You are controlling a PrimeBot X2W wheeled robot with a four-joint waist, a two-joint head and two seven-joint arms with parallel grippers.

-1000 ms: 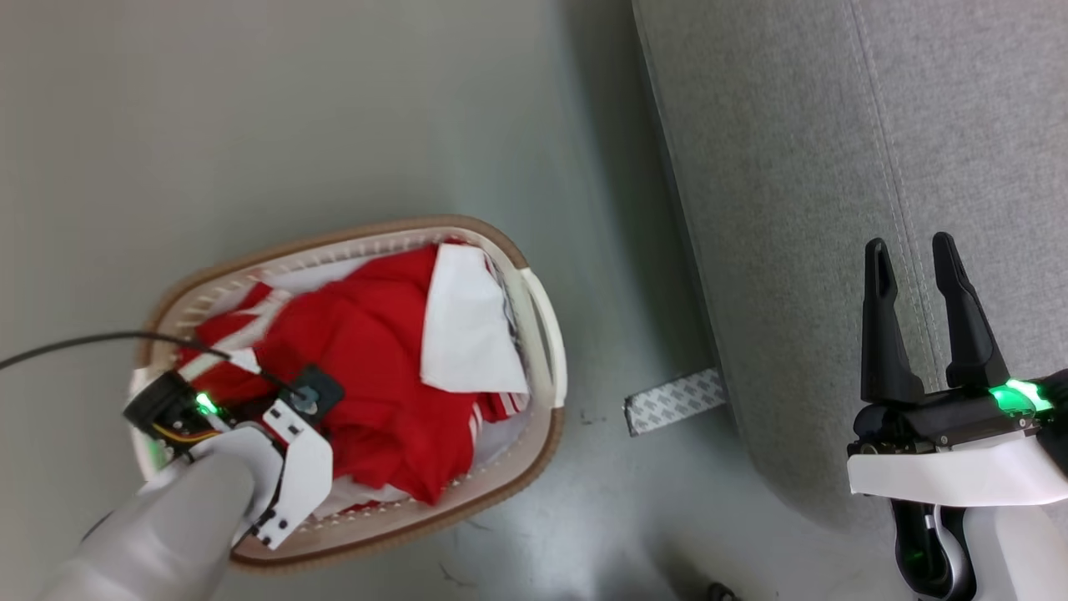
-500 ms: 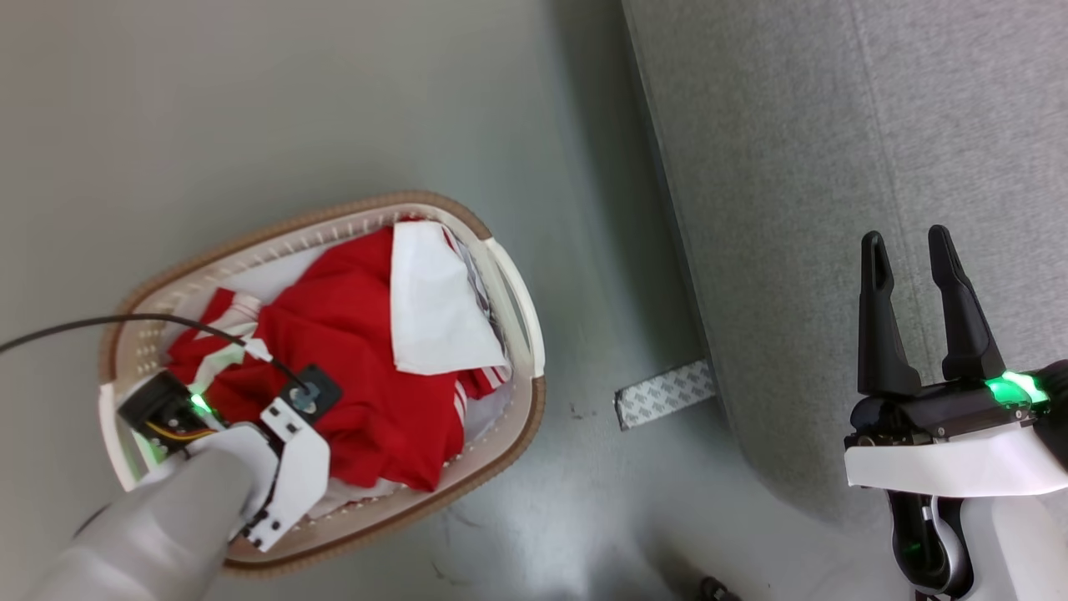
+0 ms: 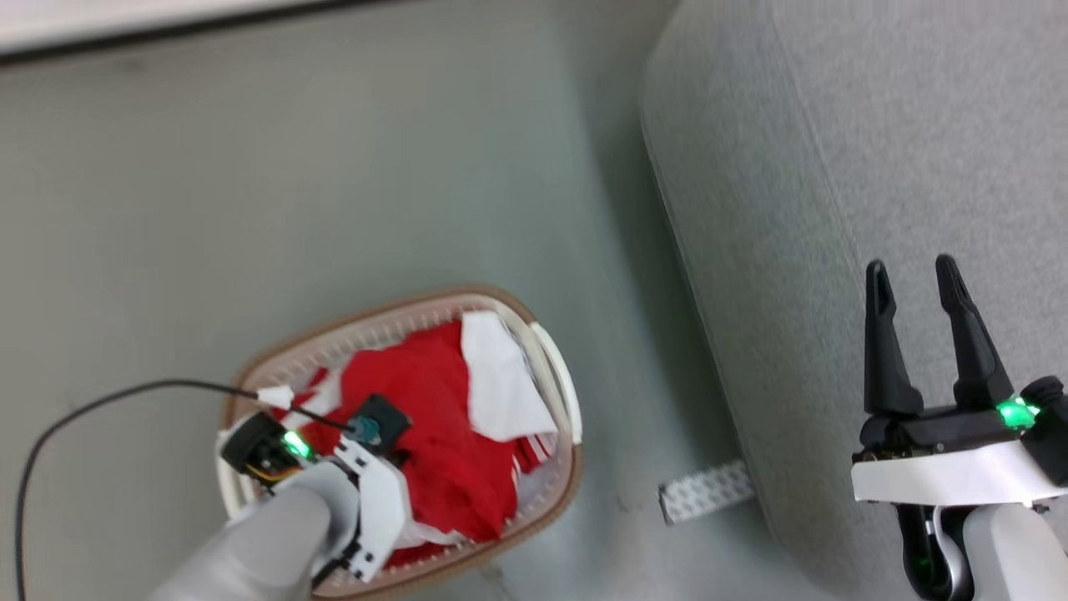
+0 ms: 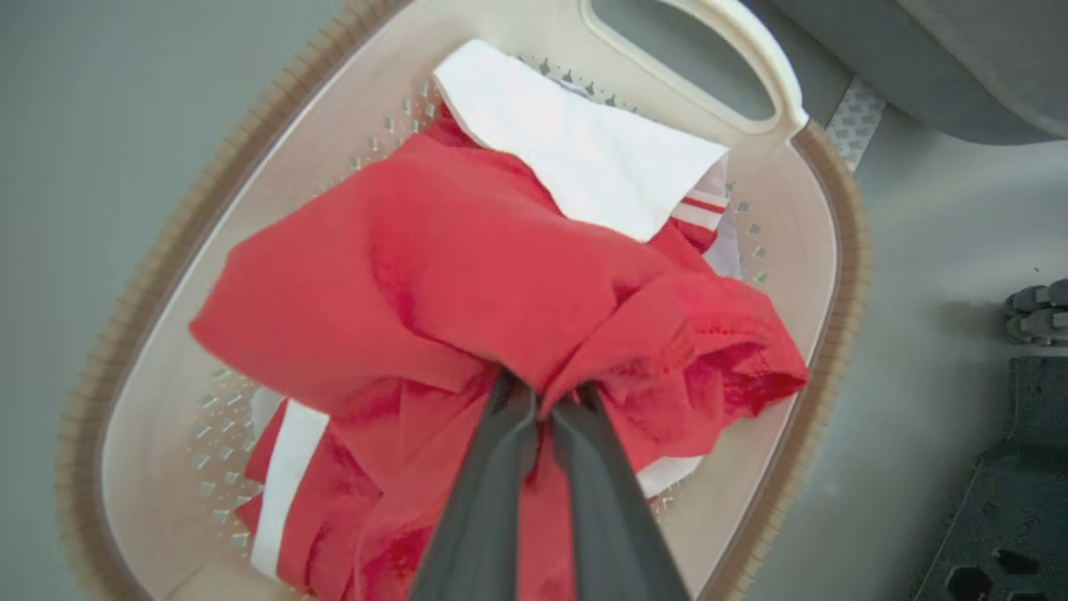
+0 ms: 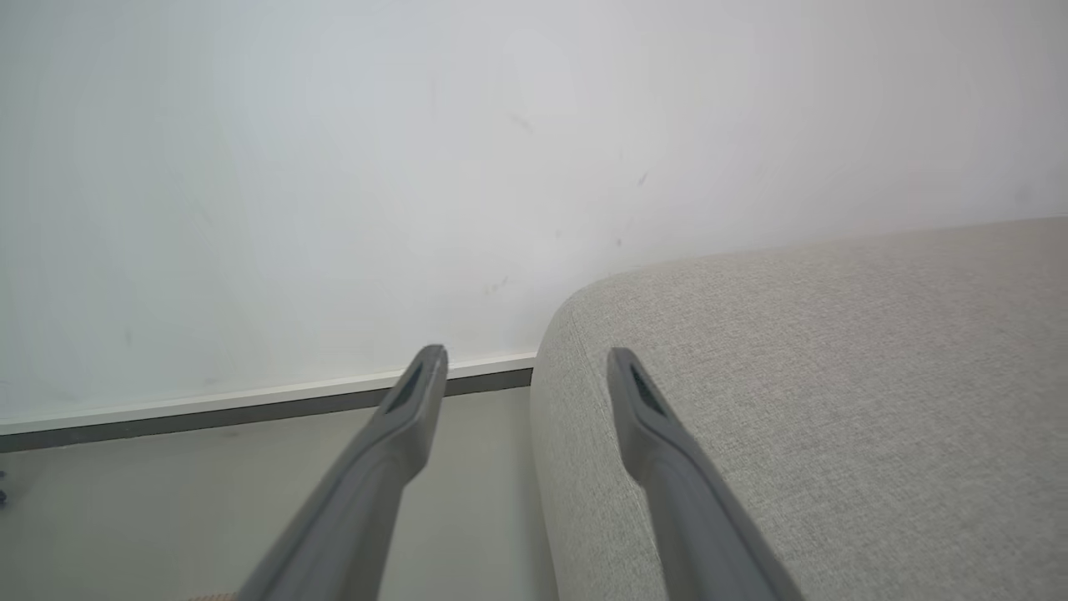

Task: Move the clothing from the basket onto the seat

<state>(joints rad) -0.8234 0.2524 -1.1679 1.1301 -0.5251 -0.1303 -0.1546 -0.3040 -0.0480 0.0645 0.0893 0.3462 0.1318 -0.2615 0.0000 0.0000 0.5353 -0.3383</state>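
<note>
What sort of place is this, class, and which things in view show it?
Probably a living room, or a mock-up of one: a grey upholstered seat, a laundry basket of red clothing beside it, and a plain white wall with a skirting board.

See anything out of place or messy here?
A loose white patterned strip lies on the floor at the foot of the seat, like stray tape. The red clothing is crumpled but inside the basket; nothing spilled.
</note>
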